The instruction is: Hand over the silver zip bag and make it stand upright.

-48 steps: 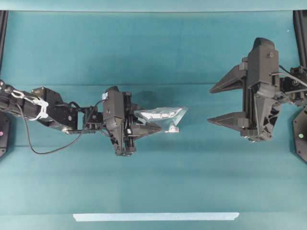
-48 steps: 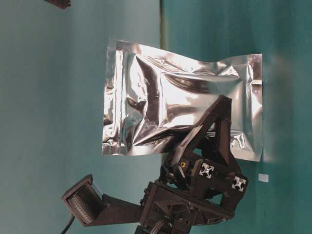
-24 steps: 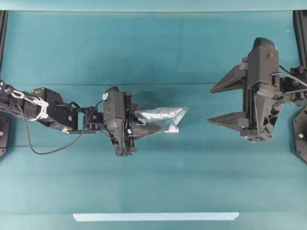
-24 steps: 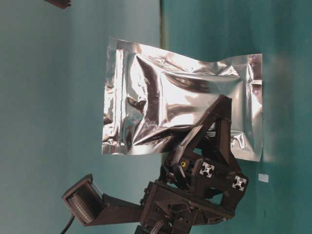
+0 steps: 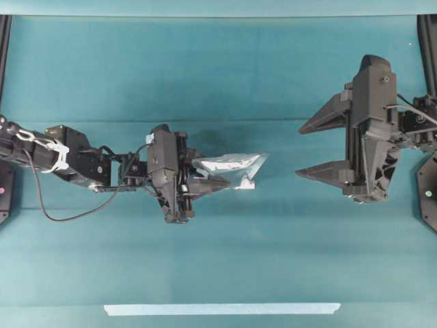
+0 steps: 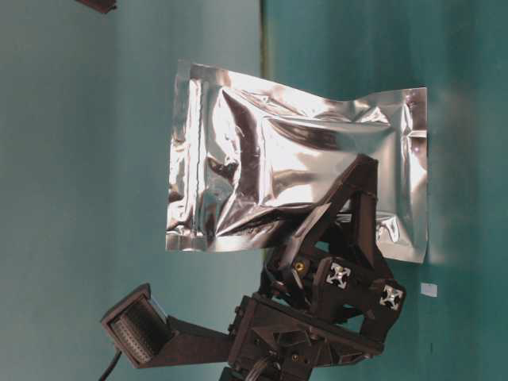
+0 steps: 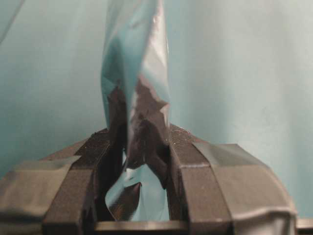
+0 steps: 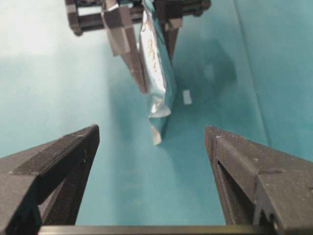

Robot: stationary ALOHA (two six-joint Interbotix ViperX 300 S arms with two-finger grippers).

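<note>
While L gripper [image 5: 213, 183] pinches silver zip bag [image 5: 232, 166], R gripper [image 5: 321, 147] gapes.

Overhead: straight down on the desk [image 5: 225, 260], both arms framed. Table-level: turned sideways, close on the silver zip bag [image 6: 294, 159]. Wrist views: along each pincer, facing one another. Bag shared by all four.

A teal cloth [image 5: 225, 75] covers the whole work surface, with faint fold lines running across it. A pale tape strip [image 5: 222, 309] lies flat along its near edge. Black frame posts [image 5: 4, 41] stand at the far corners
</note>
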